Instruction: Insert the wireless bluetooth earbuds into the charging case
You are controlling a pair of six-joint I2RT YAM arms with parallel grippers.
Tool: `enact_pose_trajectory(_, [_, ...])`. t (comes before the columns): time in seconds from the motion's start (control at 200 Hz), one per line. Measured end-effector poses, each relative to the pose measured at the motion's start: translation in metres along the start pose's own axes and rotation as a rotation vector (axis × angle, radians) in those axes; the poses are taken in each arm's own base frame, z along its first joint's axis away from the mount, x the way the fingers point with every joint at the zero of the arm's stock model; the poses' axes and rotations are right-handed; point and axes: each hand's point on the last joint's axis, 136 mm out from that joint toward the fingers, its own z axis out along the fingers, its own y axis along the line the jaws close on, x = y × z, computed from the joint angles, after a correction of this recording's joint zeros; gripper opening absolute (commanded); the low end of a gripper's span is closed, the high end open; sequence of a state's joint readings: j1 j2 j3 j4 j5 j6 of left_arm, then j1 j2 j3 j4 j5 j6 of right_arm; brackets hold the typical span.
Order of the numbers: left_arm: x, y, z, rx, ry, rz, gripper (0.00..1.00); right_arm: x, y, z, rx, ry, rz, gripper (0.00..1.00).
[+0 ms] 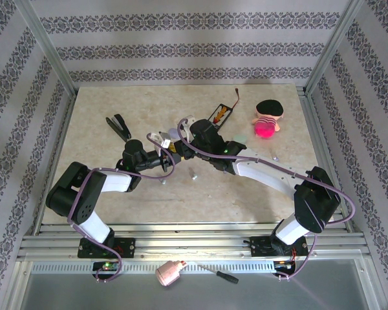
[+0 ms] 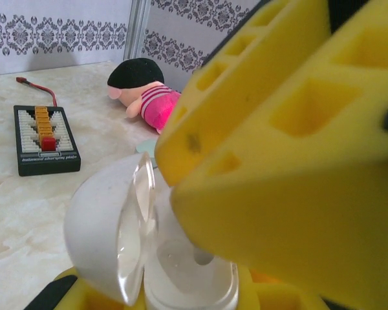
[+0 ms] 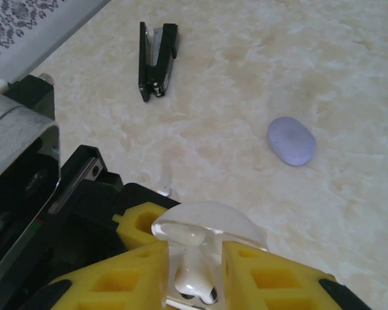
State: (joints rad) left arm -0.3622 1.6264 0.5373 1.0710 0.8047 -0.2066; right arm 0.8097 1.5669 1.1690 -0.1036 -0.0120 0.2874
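Right gripper [image 3: 195,258]: yellow jaws opening around small white plastic earbud [image 3: 194,281] | left gripper [image 2: 174,298]: clamped on open white oval plastic charging case [image 2: 181,271] just beneath | open jaws, back away from case

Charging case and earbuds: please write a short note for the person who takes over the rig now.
Left pincer: shut on the charging case, lid open.
Right pincer: opening, has let go of one earbud in the case.
Done: one earbud placed in the case and released.
To do: back away, then fetch the other earbud. A small white bit on the table may be the second earbud, I cannot tell.
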Motion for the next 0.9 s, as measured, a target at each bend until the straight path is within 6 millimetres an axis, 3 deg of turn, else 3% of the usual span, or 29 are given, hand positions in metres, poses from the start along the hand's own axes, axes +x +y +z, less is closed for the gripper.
enact_pose_trajectory(0.24, [-0.004,0.001,-0.001,-0.002,-0.013,0.010,0.00,-0.001,0.001,-0.002,-0.005,-0.002,0.003,0.44])
enact_pose_trajectory(0.605, [-0.004,0.001,-0.001,-0.002,-0.015,0.012,0.00,-0.021,-0.011,-0.030,-0.008,-0.073,0.069,0.66])
enact_pose_trajectory(0.899, [-0.005,0.003,-0.002,-0.004,-0.016,0.011,0.00,-0.006,-0.014,-0.015,-0.016,-0.018,0.082,0.68])
